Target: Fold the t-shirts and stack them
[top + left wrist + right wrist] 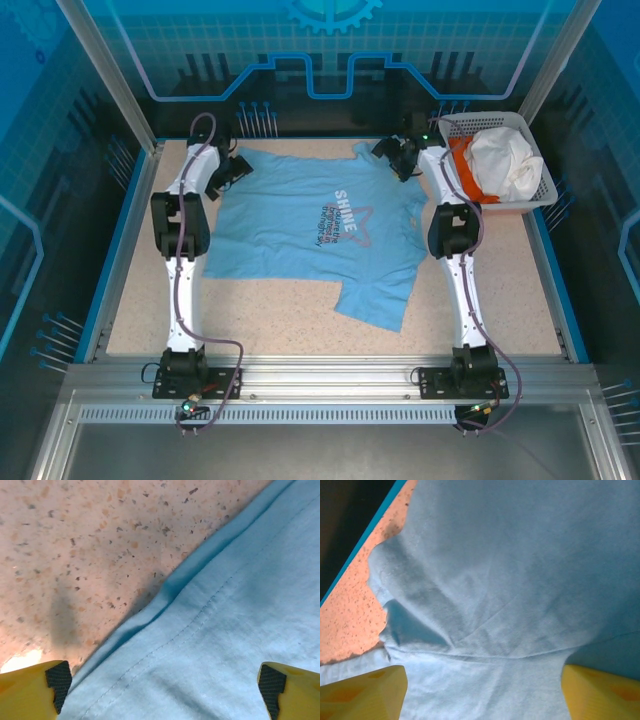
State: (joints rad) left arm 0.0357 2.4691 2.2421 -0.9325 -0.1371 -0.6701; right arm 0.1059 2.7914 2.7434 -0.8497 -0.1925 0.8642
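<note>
Cloth lay under both our pincers. Our left pincer was spread wide, fingers either side of the stitched hem of the blue shirt, pinching nothing. Our right pincer was spread likewise over a puckered seam. We judged that this stance suited a shirt laid out for folding. It stretched between the two pincers on the table, lettering up, mildly rumpled. Beyond the right pincer, a basket held more shirts, white and orange.

Your speckled table carried the light blue t-shirt spread flat mid-surface; white lattice basket sat at far-right corner.
</note>
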